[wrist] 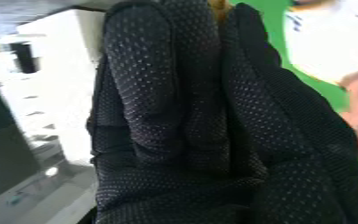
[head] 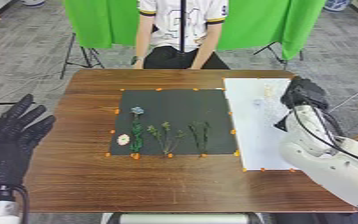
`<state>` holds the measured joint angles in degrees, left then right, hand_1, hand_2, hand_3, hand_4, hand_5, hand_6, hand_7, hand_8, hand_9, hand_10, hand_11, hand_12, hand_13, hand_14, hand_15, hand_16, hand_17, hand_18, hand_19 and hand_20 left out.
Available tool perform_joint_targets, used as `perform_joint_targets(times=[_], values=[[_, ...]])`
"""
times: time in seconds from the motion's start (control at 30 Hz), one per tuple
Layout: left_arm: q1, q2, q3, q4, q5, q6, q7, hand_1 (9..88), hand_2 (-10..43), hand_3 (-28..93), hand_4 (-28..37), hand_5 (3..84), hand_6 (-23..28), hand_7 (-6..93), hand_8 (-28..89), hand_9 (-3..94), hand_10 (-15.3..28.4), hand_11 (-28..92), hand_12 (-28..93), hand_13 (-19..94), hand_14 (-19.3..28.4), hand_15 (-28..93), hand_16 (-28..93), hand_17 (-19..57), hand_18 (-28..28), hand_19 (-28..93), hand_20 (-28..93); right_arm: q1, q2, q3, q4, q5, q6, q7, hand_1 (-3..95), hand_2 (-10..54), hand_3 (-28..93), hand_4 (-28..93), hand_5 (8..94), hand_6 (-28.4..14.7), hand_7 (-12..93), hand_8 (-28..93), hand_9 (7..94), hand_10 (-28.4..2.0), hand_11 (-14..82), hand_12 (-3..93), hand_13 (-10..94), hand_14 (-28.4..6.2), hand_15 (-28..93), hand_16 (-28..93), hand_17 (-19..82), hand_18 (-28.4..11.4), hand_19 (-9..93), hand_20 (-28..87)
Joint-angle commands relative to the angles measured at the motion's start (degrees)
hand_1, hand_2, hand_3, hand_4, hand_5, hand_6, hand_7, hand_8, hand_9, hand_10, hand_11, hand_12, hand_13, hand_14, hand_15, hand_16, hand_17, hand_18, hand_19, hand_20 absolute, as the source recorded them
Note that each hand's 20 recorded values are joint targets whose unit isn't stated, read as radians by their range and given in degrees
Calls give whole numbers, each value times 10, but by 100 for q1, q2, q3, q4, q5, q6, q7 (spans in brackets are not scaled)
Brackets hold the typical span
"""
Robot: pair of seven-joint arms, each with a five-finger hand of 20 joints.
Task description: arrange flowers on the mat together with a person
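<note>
Step in hand, judged from the layout: arrangement under way. The dark mat (head: pixel 171 100) on the counter (head: pixel 87 180) carries a blue flower (head: pixel 137 110) on a leafy green stem, a pale round bloom (head: pixel 123 139) just beside that stem, and two green sprigs, a branching one (head: pixel 167 139) near the middle and a thinner one (head: pixel 199 135) to its right. The upper part of the mat is bare.

Supply: the white mat (head: pixel 260 146), alongside on the right, bears faint pale blooms, one of them yellowish (head: pixel 269 91).

My right hand (head: pixel 304 95) is by the far right corner of the white mat. Its fingers are curled in and close together. My left hand (head: pixel 5 145) is at the left, fingers straight and spread, well apart from the flowers.

Next move, estimated: bring a sprig across to the dark mat's bare upper area, above the sprigs, without dragging over the stems.

View comparison: the head view gives me the spacing of the stems. The right wrist view gives my fingers up close, with a tan patch (wrist: pixel 218 7) between their tips; held or merely behind, I cannot tell.
</note>
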<state>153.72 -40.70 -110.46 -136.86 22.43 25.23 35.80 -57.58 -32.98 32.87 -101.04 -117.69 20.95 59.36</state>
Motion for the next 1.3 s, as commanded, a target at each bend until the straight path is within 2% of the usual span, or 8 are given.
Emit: perform_joint_targets(times=[0.03, 0.07, 0.13, 0.23, 0.43, 0.8, 0.9, 1.3], values=[[56, -195, -69, -78, 252, -139, -184, 210, 65, 758, -249, 333, 60, 102, -83, 296, 147, 181, 118, 195, 211, 421, -42, -79, 194, 423, 187, 992, -582, -430, -819, 479, 185, -1108, 615, -95, 640, -283, 883, 44, 161, 5, 937, -57, 125, 315, 846, 6, 415, 346, 271, -168, 786, 80], [-115, -451, -30, -70, 465, -254, -434, 210, 65, 758, -249, 333, 60, 101, -83, 296, 147, 181, 119, 195, 211, 421, -42, -79, 194, 423, 187, 1198, -741, -612, -871, 631, 166, -1268, 614, -95, 640, -283, 882, 44, 161, 5, 937, -56, 123, 315, 842, 8, 414, 348, 269, -167, 785, 81], [-90, -480, -38, -92, 491, -260, -424, 210, 65, 758, -249, 333, 60, 101, -83, 296, 147, 181, 119, 195, 211, 421, -42, -79, 194, 423, 188, 1480, -1000, -911, -867, 780, 150, -1454, 612, -95, 640, -283, 882, 44, 161, 5, 937, -55, 122, 316, 841, 9, 413, 349, 266, -167, 784, 83], [-270, -626, -4, -77, 646, -353, -625, 211, 65, 758, -249, 333, 59, 100, -82, 296, 147, 180, 119, 195, 210, 421, -42, -79, 194, 423, 188, 2020, -1482, -1557, -705, 1071, 132, -1621, 609, -95, 644, -283, 881, 46, 162, 5, 937, -56, 120, 317, 839, 10, 413, 351, 263, -164, 782, 85], [-402, -734, -35, -57, 748, -445, -811, 209, 64, 760, -250, 332, 60, 101, -82, 296, 147, 181, 120, 196, 211, 422, -42, -79, 195, 424, 188, 2289, -2391, -2155, -172, 1431, -167, -1860, 603, -95, 649, -283, 878, 50, 166, 5, 937, -53, 116, 321, 836, 9, 413, 354, 257, -162, 778, 93], [-796, -657, 156, 76, 787, -537, -912, 209, 64, 759, -251, 331, 59, 101, -82, 296, 147, 181, 120, 196, 211, 422, -43, -79, 198, 425, 187, 2438, -3268, -2854, 613, 1664, -615, -1786, 599, -95, 650, -283, 870, 54, 173, 1, 937, -47, 103, 329, 830, 2, 420, 347, 248, -162, 772, 111], [-975, -580, 256, 152, 787, -596, -944, 209, 65, 759, -250, 331, 59, 101, -82, 296, 147, 181, 120, 196, 211, 421, -42, -79, 198, 425, 187, 2578, -3247, -3203, 683, 1702, -361, -1650, 596, -95, 650, -283, 868, 58, 172, -5, 937, -46, 104, 328, 828, -3, 424, 343, 246, -163, 771, 118], [-878, -461, 286, 168, 656, -540, -724, 209, 65, 759, -249, 331, 59, 100, -82, 296, 147, 182, 119, 197, 211, 423, -42, -79, 198, 426, 186, 2714, -3443, -3603, 1065, 1754, -358, -1388, 581, -95, 630, -283, 812, 61, 160, -30, 932, -48, 80, 350, 823, -11, 452, 315, 239, -171, 765, 153]])
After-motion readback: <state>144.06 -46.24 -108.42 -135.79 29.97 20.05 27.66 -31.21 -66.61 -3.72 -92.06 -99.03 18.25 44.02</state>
